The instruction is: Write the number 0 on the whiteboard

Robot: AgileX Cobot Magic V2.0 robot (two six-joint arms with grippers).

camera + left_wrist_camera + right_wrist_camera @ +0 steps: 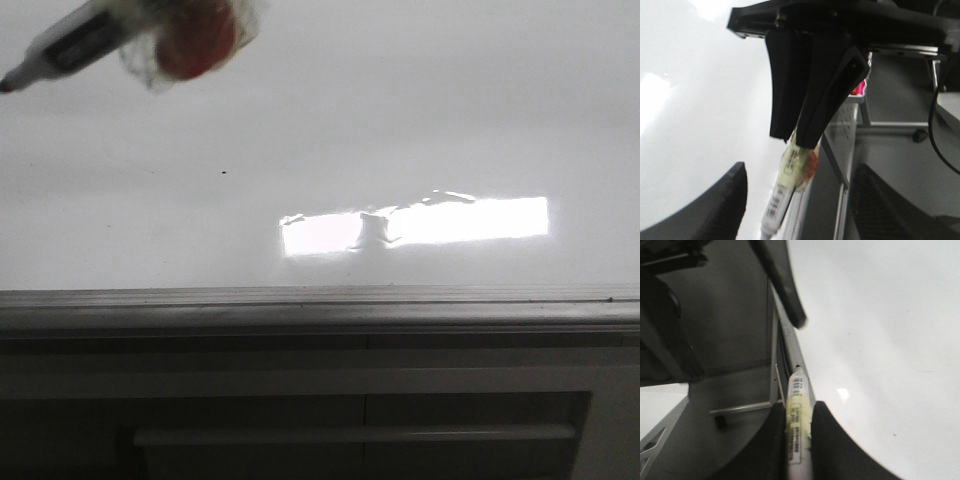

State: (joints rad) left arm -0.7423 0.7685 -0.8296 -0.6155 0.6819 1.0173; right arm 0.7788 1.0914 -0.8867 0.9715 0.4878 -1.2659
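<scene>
One marker [75, 45], blurred, cut off above whiteboard [400, 130].

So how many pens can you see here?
1. The marker is at the front view's top left, over the whiteboard, held in the right gripper jaws. Others may be out of view.
</scene>
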